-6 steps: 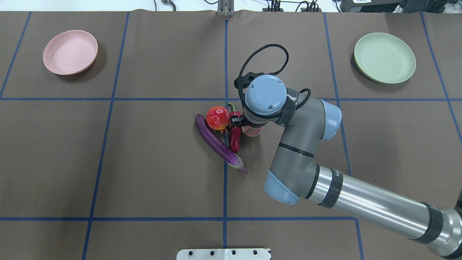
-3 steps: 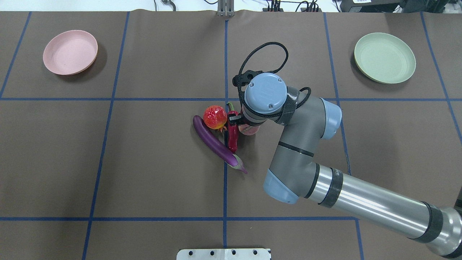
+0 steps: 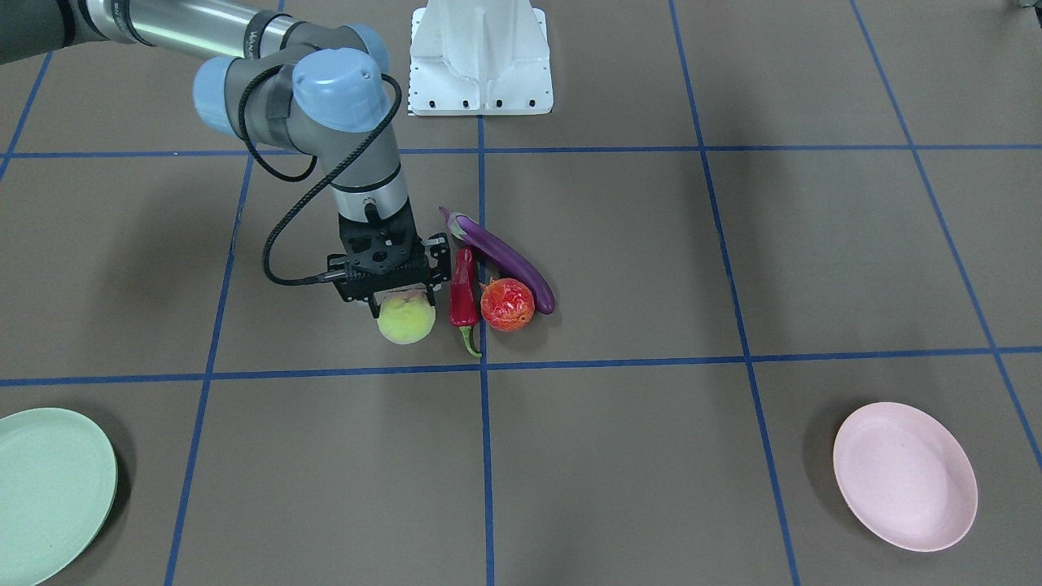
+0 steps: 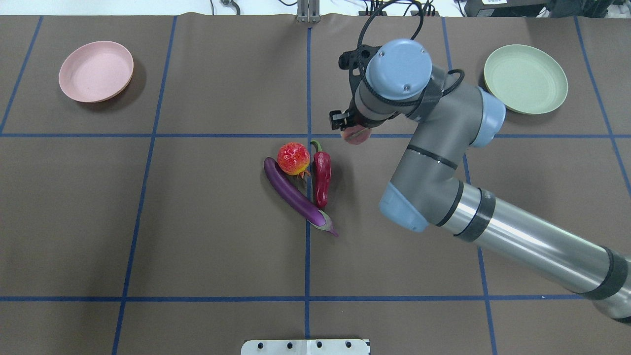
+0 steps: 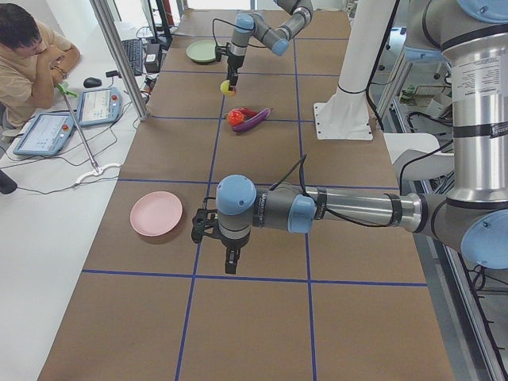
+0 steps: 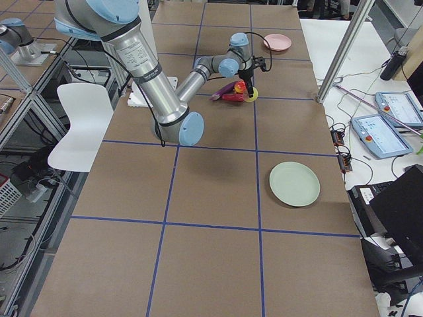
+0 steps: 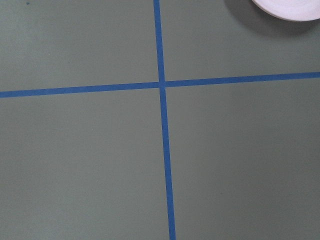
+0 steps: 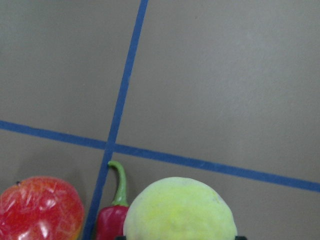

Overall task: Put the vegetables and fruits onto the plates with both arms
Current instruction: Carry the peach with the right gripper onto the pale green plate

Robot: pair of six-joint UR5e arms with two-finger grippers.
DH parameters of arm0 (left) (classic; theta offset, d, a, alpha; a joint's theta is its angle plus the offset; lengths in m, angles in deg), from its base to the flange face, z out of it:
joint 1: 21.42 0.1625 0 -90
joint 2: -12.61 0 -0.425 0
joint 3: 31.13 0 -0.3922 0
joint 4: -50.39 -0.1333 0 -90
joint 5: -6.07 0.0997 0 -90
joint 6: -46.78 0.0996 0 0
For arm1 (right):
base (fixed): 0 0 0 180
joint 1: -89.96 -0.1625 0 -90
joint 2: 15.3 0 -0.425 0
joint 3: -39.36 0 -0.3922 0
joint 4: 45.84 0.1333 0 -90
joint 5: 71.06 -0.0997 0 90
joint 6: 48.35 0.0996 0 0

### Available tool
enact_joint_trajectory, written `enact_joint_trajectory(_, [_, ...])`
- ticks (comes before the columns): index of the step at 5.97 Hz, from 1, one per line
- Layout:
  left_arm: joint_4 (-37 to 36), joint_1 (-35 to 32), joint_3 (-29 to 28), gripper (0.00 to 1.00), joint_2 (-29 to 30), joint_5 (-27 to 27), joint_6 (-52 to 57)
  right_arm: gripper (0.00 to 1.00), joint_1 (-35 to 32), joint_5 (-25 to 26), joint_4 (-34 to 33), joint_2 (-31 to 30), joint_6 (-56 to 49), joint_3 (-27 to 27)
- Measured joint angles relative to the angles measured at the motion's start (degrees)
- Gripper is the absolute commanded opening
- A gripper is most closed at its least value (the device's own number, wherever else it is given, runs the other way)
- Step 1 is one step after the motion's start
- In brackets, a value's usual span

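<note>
My right gripper (image 3: pixel 391 283) is shut on the yellow-green peach (image 3: pixel 405 321) and holds it above the table, just beside the pile; the peach also shows in the right wrist view (image 8: pixel 180 210). The red chili pepper (image 4: pixel 322 177), the red-orange fruit (image 4: pixel 293 159) and the purple eggplant (image 4: pixel 296 197) lie together at the table's centre. The mint green plate (image 4: pixel 525 79) and the pink plate (image 4: pixel 96 71) are both empty. My left gripper (image 5: pixel 230 258) hangs over bare table near the pink plate (image 5: pixel 155 213); I cannot tell whether it is open or shut.
Blue tape lines divide the brown table into squares. The white base block (image 3: pixel 480 57) stands at the robot's edge. An operator (image 5: pixel 32 55) sits beside tablets off the table's far side. A white chair (image 6: pixel 82 122) stands behind the robot.
My right gripper has lifted the peach out of the pile and carried it away from the robot, toward the green plate's side. The red-orange fruit and chili shifted slightly.
</note>
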Motion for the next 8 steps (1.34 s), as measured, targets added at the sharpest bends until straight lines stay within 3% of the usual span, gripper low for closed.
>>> enact_joint_trajectory(2, [0.01, 0.0, 0.16, 1.0, 0.0, 0.0, -0.05, 0.0, -9.79, -5.46, 0.98, -0.64, -9.95, -5.96])
enact_joint_trajectory(5, [0.01, 0.0, 0.4, 1.0, 0.0, -0.02, 0.02, 0.0, -23.08, -18.79, 15.61, -4.42, -26.48, -22.05])
enact_joint_trajectory(7, [0.01, 0.0, 0.39, 1.0, 0.06, 0.0, 0.03, 0.0, -27.68, -22.1, 23.24, -8.57, -33.38, -29.7])
enact_joint_trajectory(8, [0.01, 0.0, 0.37, 1.0, 0.08, 0.0, 0.03, 0.7, -28.52, -22.33, 29.89, -10.65, -34.14, -34.14])
